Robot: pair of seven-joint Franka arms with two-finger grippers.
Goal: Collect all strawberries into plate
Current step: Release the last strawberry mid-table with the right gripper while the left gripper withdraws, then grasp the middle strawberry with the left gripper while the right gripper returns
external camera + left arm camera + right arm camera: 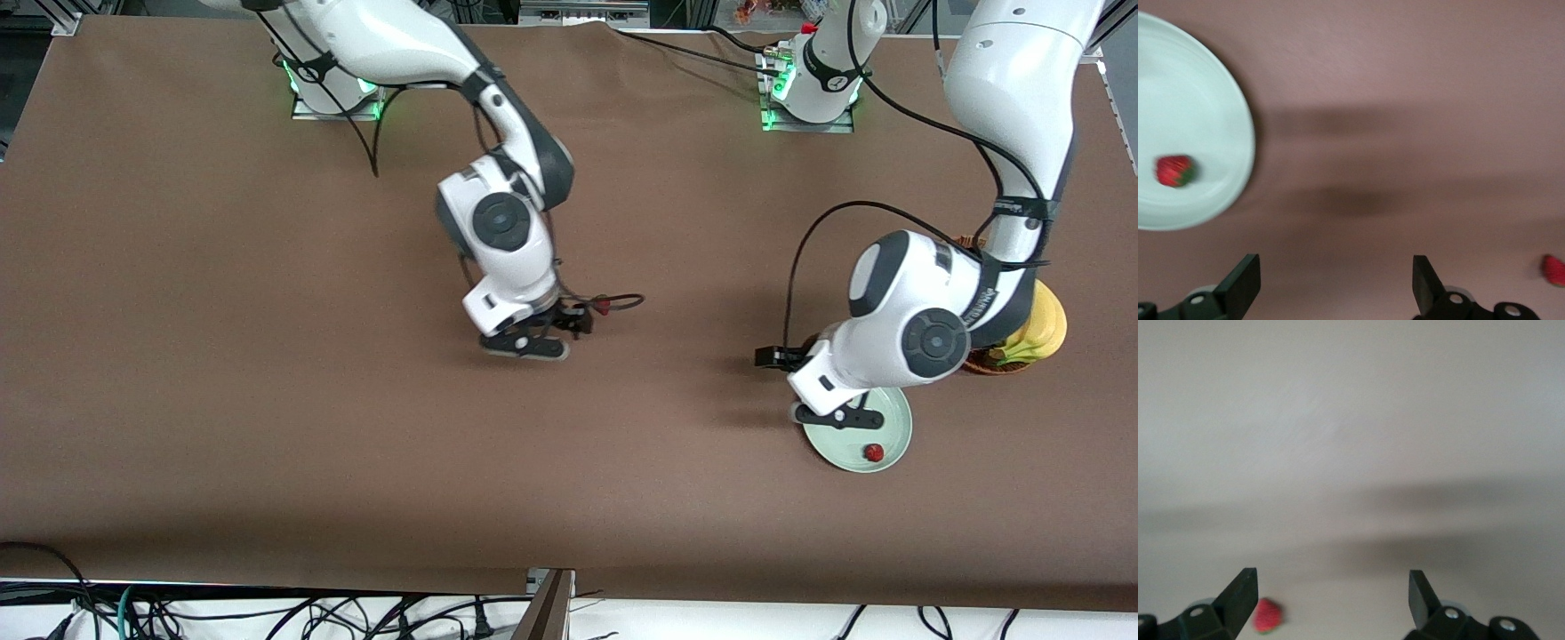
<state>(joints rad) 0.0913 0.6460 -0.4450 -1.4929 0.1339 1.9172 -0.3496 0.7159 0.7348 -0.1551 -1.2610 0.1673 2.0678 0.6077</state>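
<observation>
Plated strawberry (pixel 874 452) lies beside released left end effector (pixel 831 414); right end effector (pixel 533 342) released.

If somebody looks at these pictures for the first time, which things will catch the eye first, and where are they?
The two white arms dominate: the right hand is low over the middle of the brown table, open, with a strawberry by one fingertip. The left hand, also open, hangs at the edge of the mint-green plate toward the left arm's end of the table. One red strawberry already lies in that plate, and a yellow banana shows beside the left arm.
</observation>
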